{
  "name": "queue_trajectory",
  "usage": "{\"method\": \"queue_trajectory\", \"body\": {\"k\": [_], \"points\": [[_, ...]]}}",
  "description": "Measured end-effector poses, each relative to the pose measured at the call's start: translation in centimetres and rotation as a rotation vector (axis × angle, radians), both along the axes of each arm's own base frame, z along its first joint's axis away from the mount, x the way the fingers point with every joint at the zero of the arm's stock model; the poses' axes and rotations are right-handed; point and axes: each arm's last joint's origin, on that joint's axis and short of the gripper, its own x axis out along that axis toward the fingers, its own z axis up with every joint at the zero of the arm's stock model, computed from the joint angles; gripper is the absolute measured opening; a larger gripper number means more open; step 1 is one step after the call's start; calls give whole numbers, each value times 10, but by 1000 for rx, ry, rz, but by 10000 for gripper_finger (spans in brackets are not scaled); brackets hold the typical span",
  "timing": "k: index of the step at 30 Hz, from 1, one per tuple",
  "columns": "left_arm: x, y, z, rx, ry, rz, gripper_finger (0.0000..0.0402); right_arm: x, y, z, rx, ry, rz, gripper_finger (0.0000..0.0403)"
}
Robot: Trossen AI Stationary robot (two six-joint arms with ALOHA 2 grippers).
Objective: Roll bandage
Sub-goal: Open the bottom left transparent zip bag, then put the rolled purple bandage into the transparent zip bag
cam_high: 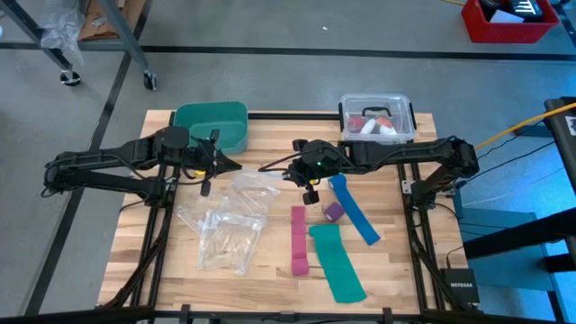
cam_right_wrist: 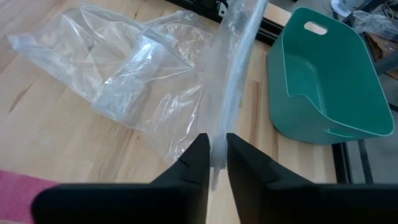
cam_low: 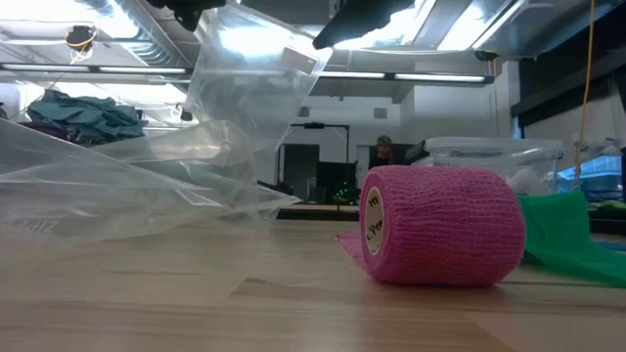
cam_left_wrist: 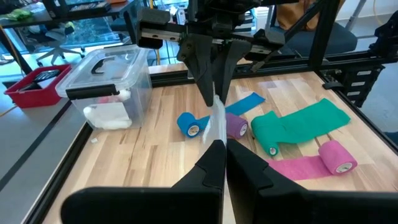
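The bandage (cam_high: 334, 211) is a small purple roll lying on the table beside the blue strip (cam_high: 355, 209); it also shows in the left wrist view (cam_left_wrist: 236, 126). No gripper touches it. Above the table's middle, my left gripper (cam_high: 214, 164) and my right gripper (cam_high: 301, 169) face each other. Each is shut on an end of a clear plastic bag (cam_high: 255, 183) held up between them. The low view shows the bag (cam_low: 235, 98) hanging, and the bandage is hidden there. My left gripper pinches the clear bag's upper edge (cam_left_wrist: 217, 121) between its two shut fingers, coming from the table's left, slanting slightly down. The film runs from the fingers toward the other gripper. My right gripper pinches the same bag's top edge (cam_right_wrist: 219, 134) between its two fingers, coming from the table's right and slanting down. The edge (cam_right_wrist: 233, 68) runs away from the fingers, and the bag hangs below it.
More clear bags (cam_high: 225, 236) lie on the table's left half. A pink strip with a roll at its end (cam_high: 299, 241) and a green strip (cam_high: 337, 261) lie near the front. A green bin (cam_high: 211, 126) and a lidded clear box (cam_high: 376, 117) stand at the far edge.
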Motion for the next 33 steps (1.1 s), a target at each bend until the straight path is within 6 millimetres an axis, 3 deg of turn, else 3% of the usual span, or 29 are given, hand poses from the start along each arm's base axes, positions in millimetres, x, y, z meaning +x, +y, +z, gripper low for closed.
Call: {"method": "queue_trajectory", "body": {"k": [8,12,33], "points": [[0,0,0,4,1,-2,0,3,0,4,1,-56,0,156],[0,-1,0,3,1,-13,0,7,-1,10,-19,-124,-28,187],[1,-3,2,1,-20,-27,0,11,-2,18,-41,-219,-66,191]]}}
